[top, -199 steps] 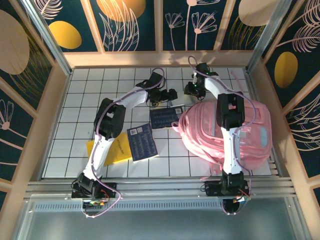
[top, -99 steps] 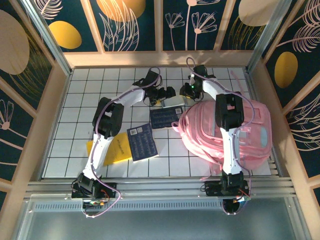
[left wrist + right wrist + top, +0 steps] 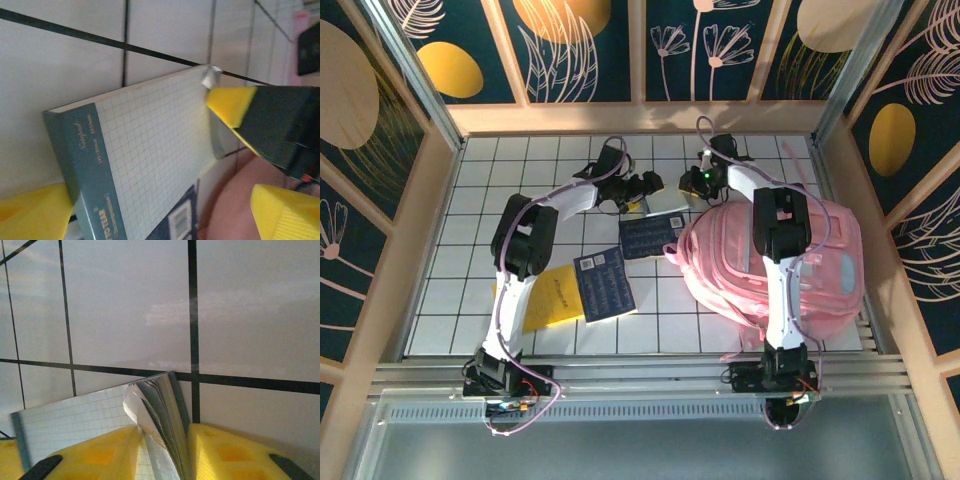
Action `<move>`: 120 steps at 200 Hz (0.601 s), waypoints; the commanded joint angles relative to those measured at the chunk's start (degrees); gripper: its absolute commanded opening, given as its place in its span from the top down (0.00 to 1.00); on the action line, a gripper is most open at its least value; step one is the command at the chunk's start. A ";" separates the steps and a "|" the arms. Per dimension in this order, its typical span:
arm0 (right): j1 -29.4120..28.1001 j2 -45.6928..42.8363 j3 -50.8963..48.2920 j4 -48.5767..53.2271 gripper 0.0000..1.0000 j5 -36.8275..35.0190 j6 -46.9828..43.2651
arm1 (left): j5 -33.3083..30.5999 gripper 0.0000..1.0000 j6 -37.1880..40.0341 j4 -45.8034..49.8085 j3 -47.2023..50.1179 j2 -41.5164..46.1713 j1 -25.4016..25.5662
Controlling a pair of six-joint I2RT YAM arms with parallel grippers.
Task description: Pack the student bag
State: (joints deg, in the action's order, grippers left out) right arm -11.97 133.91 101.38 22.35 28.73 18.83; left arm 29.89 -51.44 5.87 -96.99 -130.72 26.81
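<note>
The notepad (image 3: 150,160) is pinched at its far corner by the right gripper (image 3: 164,450): curled pages are seen pressed between its two yellow pads. The left gripper (image 3: 155,212) is spread wide, with the pad's teal-bound edge lying between its fingers but not clamped.

In the top view the student bag (image 3: 830,270) is found at the table's 4 o'clock side. It lies at about 5 o'clock from the right gripper (image 3: 703,182) and at 4 o'clock from the left gripper (image 3: 642,188). Its long axis is judged to run roughly from 10 to 4 o'clock. The right arm, stretched across the bag, is the nearer one, so a short carry toward 5 o'clock is called for.

"Notepad" is read in script on the teal band. The block capitals below it are cut off.
</note>
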 commanded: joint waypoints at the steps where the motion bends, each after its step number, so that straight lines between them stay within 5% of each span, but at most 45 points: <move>1: -1.72 0.92 -3.67 3.20 0.68 4.24 1.45 | 5.75 0.11 -3.58 -11.47 1.41 5.58 0.71; 73: -1.58 0.05 -5.33 2.17 0.71 4.32 1.88 | 4.78 0.19 -1.82 -8.95 1.56 5.35 0.70; 120: -1.97 -0.75 -6.61 1.25 0.72 4.76 2.43 | 5.47 0.40 -0.67 -6.36 1.24 0.77 0.76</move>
State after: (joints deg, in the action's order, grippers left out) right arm -12.03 132.62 97.95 18.24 33.12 20.60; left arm 33.43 -53.25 -0.38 -94.39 -127.31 27.05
